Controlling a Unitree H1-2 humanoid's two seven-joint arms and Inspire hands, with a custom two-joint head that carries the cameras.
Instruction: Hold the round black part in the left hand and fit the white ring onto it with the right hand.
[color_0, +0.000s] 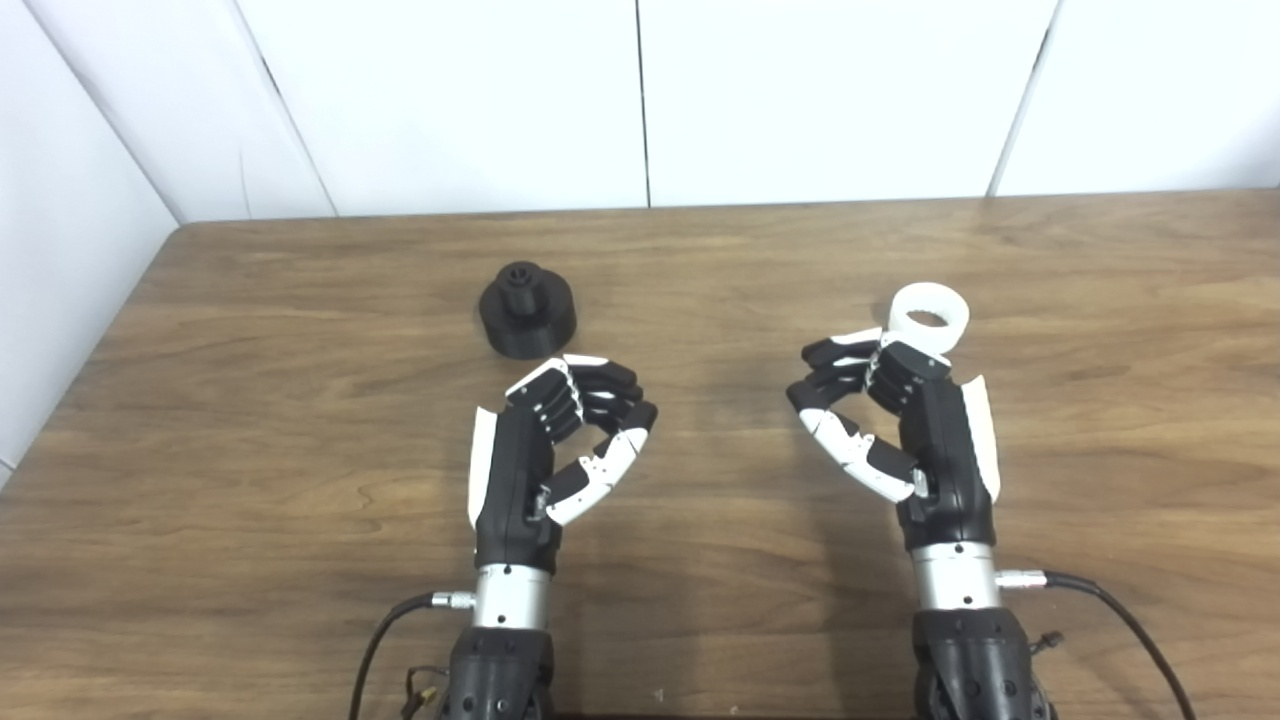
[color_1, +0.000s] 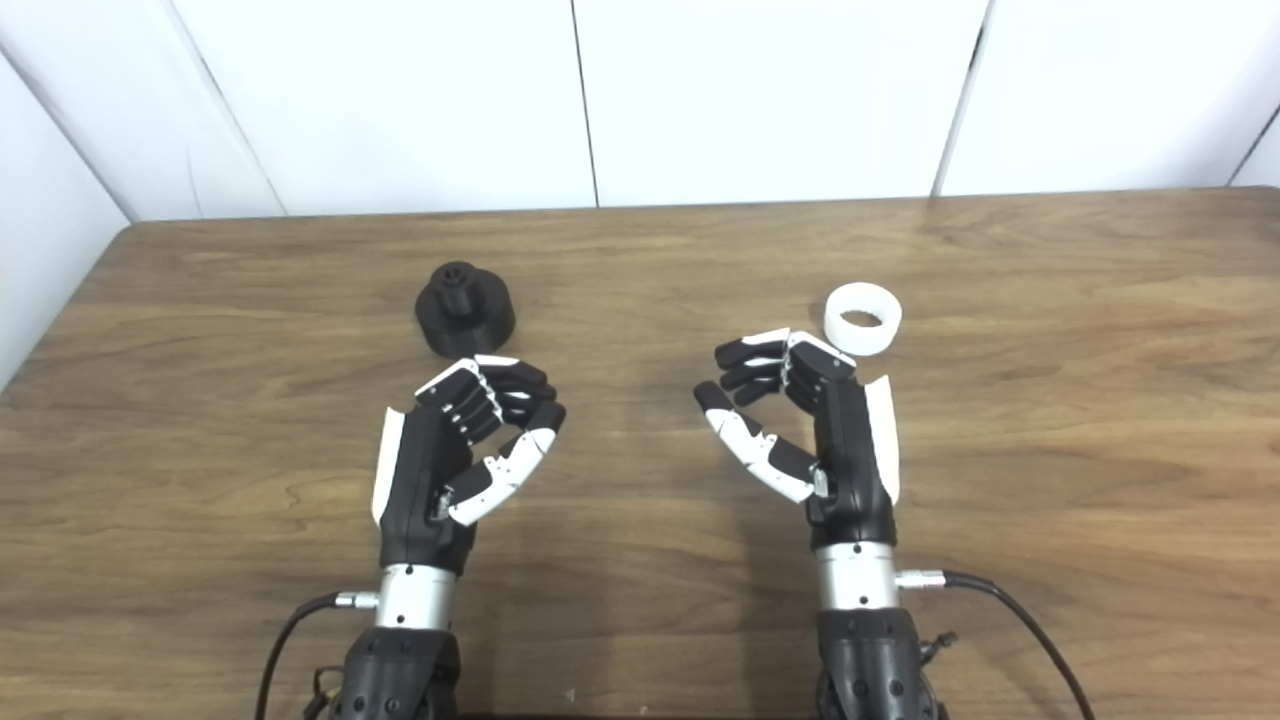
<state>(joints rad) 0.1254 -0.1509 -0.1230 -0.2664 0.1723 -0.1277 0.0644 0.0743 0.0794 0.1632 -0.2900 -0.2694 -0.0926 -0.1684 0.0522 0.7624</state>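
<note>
Nearest me, my left hand (color_0: 555, 440) and right hand (color_1: 800, 420) hung half-curled, gripping nothing. Just beyond my left hand sat the round black part (color_0: 527, 308), its boss upward. The white ring (color_1: 862, 318) lay well right of that part. I judged I should grasp the part's base squarely, leaving the boss clear.

Each robot hand (color_0: 545, 440) black with white panels; silver wrist collars; black cables.

Two head-mounted views set side by side look down and forward over the wooden table (color_0: 700, 600) toward the white panelled wall (color_0: 640, 100). Both share the same tabletop, shifted slightly sideways between views.
</note>
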